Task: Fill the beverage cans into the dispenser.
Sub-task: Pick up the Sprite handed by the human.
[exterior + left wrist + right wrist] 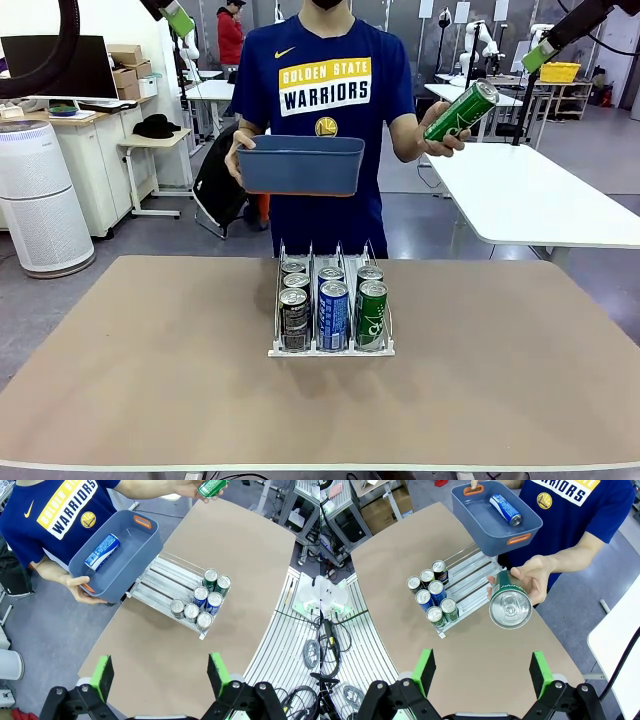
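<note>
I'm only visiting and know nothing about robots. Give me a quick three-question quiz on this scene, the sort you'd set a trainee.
1. How many cans stand in the dispenser?
2. True or false: the tub the person holds contains a blue can.
3. What is in the hand not holding the tub? A) a black can B) a green can C) nothing

Key: 1. Seven. 2. True. 3. B.
</note>
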Controlling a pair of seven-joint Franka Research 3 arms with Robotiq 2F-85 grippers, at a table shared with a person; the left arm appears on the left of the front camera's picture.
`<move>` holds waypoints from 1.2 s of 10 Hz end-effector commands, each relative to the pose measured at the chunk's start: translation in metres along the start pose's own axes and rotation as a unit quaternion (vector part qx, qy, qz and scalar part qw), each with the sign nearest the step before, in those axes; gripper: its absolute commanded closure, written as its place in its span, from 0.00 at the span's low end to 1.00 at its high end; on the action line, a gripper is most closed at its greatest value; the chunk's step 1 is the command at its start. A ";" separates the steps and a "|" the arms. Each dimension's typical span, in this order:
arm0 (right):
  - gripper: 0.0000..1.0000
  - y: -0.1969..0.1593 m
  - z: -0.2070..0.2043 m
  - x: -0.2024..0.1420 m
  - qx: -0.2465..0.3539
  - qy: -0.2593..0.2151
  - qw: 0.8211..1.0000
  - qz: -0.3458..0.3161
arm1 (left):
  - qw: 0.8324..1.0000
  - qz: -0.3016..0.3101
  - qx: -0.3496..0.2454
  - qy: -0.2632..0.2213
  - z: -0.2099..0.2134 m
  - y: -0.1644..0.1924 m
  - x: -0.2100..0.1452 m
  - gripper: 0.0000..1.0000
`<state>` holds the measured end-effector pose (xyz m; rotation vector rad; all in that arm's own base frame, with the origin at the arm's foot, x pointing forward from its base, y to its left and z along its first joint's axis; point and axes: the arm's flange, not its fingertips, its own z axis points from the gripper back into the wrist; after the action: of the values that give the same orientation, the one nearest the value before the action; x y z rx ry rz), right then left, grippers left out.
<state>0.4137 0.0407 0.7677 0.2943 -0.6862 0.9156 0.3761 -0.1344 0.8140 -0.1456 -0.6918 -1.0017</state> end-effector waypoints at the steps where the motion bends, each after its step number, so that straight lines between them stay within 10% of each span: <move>1: 0.00 0.001 0.000 -0.001 0.000 0.004 1.000 -0.003 | 1.000 -0.001 0.002 0.001 0.000 -0.001 -0.001 0.00; 12: 0.00 -0.030 -0.051 0.009 0.004 0.031 0.999 -0.039 | 1.000 -0.001 0.002 0.001 0.000 -0.001 -0.001 0.00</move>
<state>0.4607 0.0512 0.7356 0.3033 -0.6029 0.8961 0.3760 -0.1345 0.8140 -0.1457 -0.6917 -1.0021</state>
